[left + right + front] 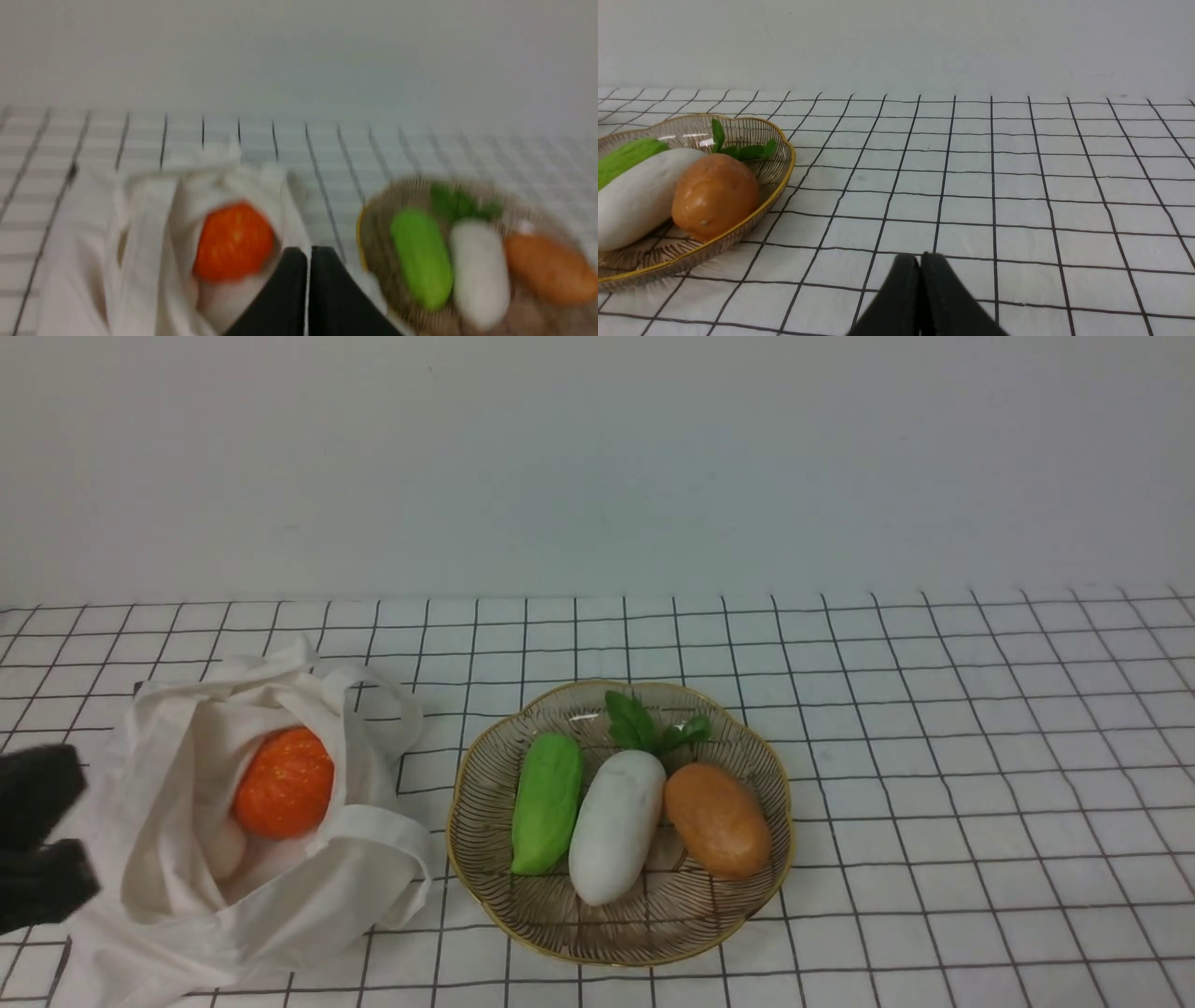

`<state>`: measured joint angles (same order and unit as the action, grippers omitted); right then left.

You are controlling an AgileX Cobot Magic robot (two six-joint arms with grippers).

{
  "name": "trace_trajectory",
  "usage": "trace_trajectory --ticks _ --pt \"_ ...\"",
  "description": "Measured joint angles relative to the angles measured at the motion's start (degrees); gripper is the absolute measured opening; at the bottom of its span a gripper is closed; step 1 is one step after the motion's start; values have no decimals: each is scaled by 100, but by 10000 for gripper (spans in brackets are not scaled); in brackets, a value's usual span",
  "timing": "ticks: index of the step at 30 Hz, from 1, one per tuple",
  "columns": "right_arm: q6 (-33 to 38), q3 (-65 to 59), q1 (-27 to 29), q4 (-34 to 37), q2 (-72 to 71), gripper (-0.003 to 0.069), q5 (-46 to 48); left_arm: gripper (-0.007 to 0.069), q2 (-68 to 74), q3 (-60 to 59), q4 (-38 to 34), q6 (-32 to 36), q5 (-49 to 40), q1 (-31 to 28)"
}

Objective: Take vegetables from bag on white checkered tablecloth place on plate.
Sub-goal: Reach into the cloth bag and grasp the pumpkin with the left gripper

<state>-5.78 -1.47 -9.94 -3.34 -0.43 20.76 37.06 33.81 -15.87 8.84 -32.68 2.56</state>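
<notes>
The orange pumpkin [283, 782] lies inside the open off-white bag [168, 859] at the left of the white checkered tablecloth [934, 756]. The gold-rimmed plate [616, 957] stands to the right of the bag. My left gripper [82, 835] is at the bag's left side, apart from the pumpkin. In the blurred left wrist view its black fingers [308, 254] are shut and empty, just before the pumpkin [233, 240] and the bag [154, 224]. My right gripper [920, 257] is shut and empty over bare cloth, right of the plate [780, 140].
The plate holds a green cucumber [546, 803], a white radish with green leaves [616, 826] and a brown potato [717, 819]. A pale rounded thing [224, 847] lies in the bag below the pumpkin. A plain wall stands behind the table.
</notes>
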Motion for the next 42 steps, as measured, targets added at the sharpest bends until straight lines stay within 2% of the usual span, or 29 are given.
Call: trace_trajectory --ticks 5,9,13,16,19,23,28,29,35,38,42 --pt "0 0 0 0 0 -14 0 -8 2255 1044 155 716 -1014 0" --pt "5 0 0 0 0 -14 0 -8 3653 1812 181 1227 -1442 0" --pt "5 0 0 0 0 -14 0 -8 4705 2480 276 1449 -1736 62" --pt "5 0 0 0 0 -14 0 -8 5245 2811 653 1413 -1698 251" --pt "5 0 0 12 0 -14 0 -8 5503 2899 1320 1014 -1373 463" --pt "5 0 0 12 0 -14 0 6 5643 2911 1715 844 -993 538" --pt "5 0 0 12 0 -14 0 119 5839 2912 1870 819 -740 545" --pt "5 0 0 6 0 -14 0 202 5942 2917 1876 819 -713 550" --pt "5 0 0 3 0 -14 0 488 6276 2917 2036 819 -459 556" --pt "5 0 0 3 0 -14 0 543 6391 2917 2139 819 -406 556" --pt "5 0 0 3 0 -14 0 559 6590 2917 2454 798 -311 556"
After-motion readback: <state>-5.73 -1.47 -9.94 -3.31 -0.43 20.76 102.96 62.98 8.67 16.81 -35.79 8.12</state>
